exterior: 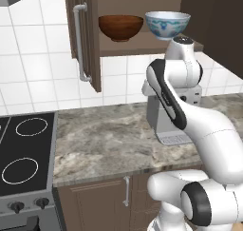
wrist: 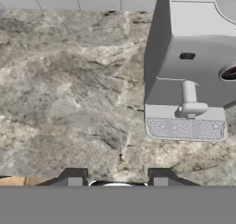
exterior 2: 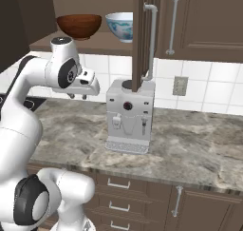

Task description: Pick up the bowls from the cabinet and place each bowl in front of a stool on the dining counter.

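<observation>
The cabinet (exterior: 142, 47) stands open, its plank door (exterior: 88, 35) swung out to the left. On its shelf sit the two bowls: the dark reddish-brown one (exterior: 120, 27) (exterior 2: 79, 24) on the left and the white, blue-patterned one (exterior: 167, 24) (exterior 2: 121, 25) on the right. My gripper (exterior 2: 78, 96) hangs below the shelf, pointing down at the stone worktop left of the coffee machine. In the hand view its fingertips (wrist: 73, 177) stand apart with nothing between them, so the gripper (wrist: 117, 179) is open and empty. The stool and the dining counter are out of view.
A grey coffee machine (exterior 2: 129, 116) (wrist: 193, 80) stands on the marbled worktop (exterior: 104, 139) under the cabinet, close to the right of my hand. A black stove (exterior: 23, 154) lies at the left. The open door's edge (exterior 2: 142, 35) hangs above the machine. Closed wall cupboards (exterior 2: 204, 21) are at the right.
</observation>
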